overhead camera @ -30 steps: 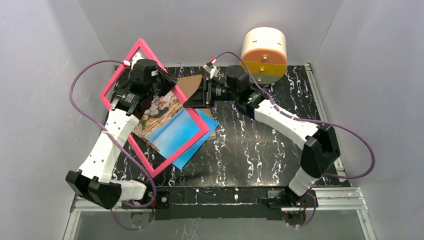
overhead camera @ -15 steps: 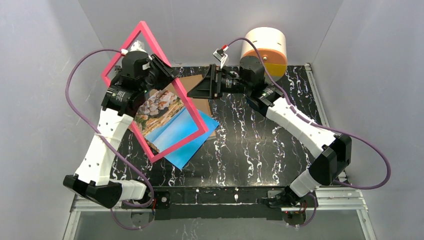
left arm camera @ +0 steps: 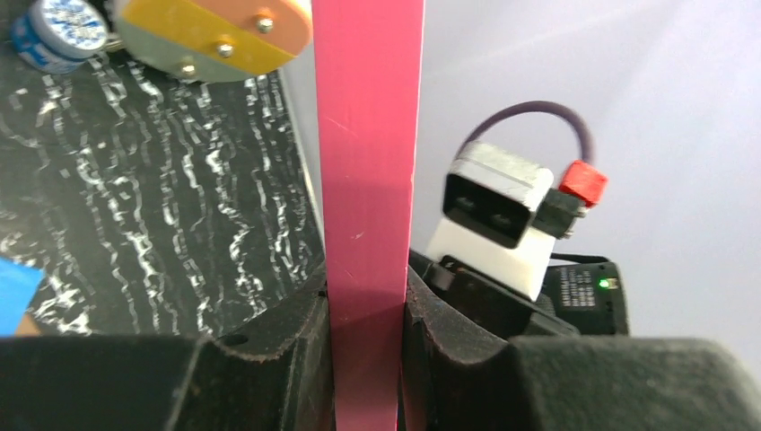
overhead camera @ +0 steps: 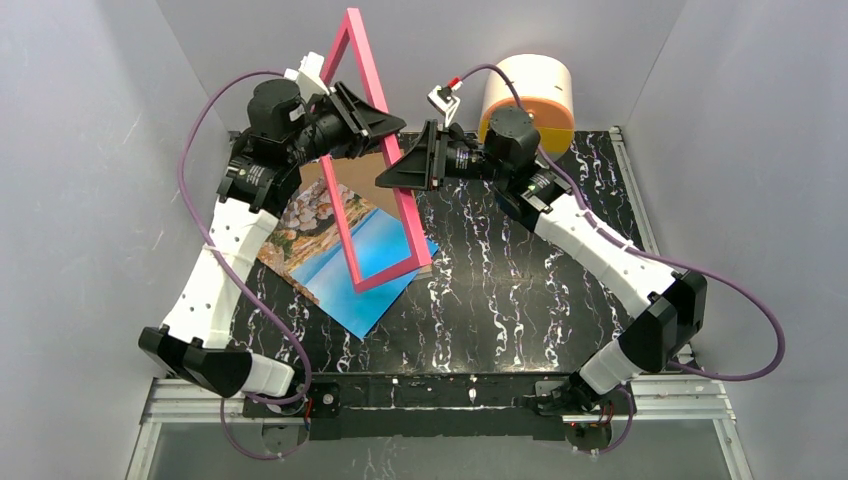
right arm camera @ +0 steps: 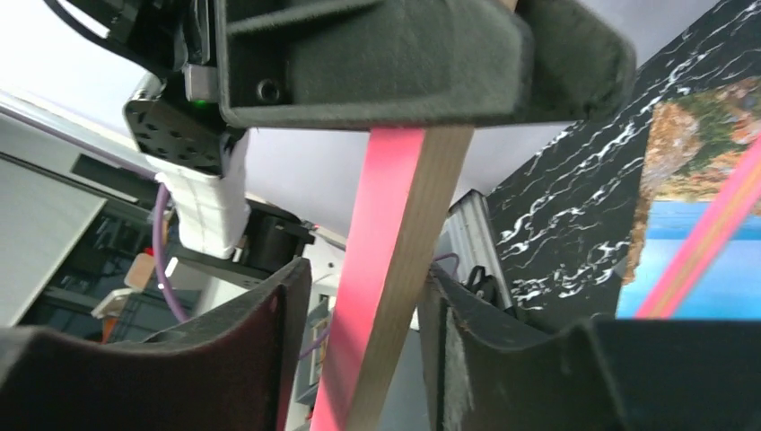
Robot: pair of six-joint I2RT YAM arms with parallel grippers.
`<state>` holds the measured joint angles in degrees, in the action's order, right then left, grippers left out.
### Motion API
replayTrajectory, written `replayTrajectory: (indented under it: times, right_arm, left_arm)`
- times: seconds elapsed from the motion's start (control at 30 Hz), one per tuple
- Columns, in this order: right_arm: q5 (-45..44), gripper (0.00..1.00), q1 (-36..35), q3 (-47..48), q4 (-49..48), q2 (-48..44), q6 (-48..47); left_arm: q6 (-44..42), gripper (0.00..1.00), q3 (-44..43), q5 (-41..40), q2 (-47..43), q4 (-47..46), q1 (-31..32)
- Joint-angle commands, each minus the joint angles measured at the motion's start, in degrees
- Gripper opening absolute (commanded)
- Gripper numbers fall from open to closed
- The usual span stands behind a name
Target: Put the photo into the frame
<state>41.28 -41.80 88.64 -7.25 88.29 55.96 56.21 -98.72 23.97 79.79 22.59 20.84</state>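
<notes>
The frame (overhead camera: pixel 393 276) stands tilted up almost edge-on, held in the air clear of the table and the back wall. My left gripper (overhead camera: pixel 383 124) is shut on its upper pink rim; in the left wrist view the rim (left arm camera: pixel 368 162) is pinched between the fingers (left arm camera: pixel 366 316). My right gripper (overhead camera: pixel 392 177) is open just below, its jaws on either side of the rim (right arm camera: pixel 395 260), with a gap on the pink side. The photo (overhead camera: pixel 305 235) lies face up on the table under the frame and also shows in the right wrist view (right arm camera: pixel 709 180).
A brown cardboard board (overhead camera: pixel 362 182) lies behind the frame. A cream and orange cylinder (overhead camera: pixel 527 95) stands at the back right, seen too in the left wrist view (left arm camera: pixel 215 31). Grey walls close in on the left, back and right.
My left gripper has lifted and swung the frame from lying tilted over the photo to nearly upright. My right gripper has moved up around the frame's rim.
</notes>
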Motion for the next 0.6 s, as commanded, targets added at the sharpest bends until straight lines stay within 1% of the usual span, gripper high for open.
replayTrajectory:
  times: [0.0,0.07,0.17,0.27,0.3,0.33,0.43,0.5,0.53,0.57]
  right_arm:
    - [-0.24,0.51,0.1,-3.14,-10.91,-4.59,7.49]
    - [-1.76,0.48,0.22,-4.93,-12.54,-6.52,8.94]
    - [-2.46,0.48,0.27,-5.77,-14.9,-8.02,11.38]
    - [-3.0,0.61,0.45,-7.9,-20.06,-9.09,15.69]
    - [-3.41,0.63,0.49,-8.62,-21.77,-9.44,17.15]
    - [-3.69,0.62,0.54,-9.03,-22.74,-9.66,18.17]
    - [-3.92,0.5,0.73,-8.66,-23.2,-9.79,19.59]
    - [-4.5,0.4,0.73,-8.29,-22.29,-10.03,19.4]
    - [-5.45,0.27,0.76,-8.04,-21.04,-10.45,18.77]
    - [-5.7,0.22,0.71,-7.87,-20.54,-10.54,18.45]
  left_arm:
    - [4.22,0.0,-0.77,7.03,-0.78,-12.25,-0.1]
    - [6.53,0.0,-0.25,8.46,-0.45,-15.37,-0.1]
    - [8.48,0.0,0.45,9.9,-0.11,-18.43,-0.1]
    - [10.29,0.0,1.43,11.73,-0.07,-22.09,-0.1]
    - [11.11,0.0,1.62,12.32,-0.04,-23.86,-0.1]
    - [12.14,0.0,1.98,12.95,0.01,-25.56,-0.1]
    - [14.3,0.0,2.76,14.46,-0.07,-29.18,-0.1]
    - [14.92,0.0,2.98,15.08,-0.07,-30.48,-0.1]
    - [15.19,0.0,3.54,15.36,-0.3,-31.11,-0.09]
    - [15.32,0.0,3.89,15.33,-0.47,-31.38,-0.1]
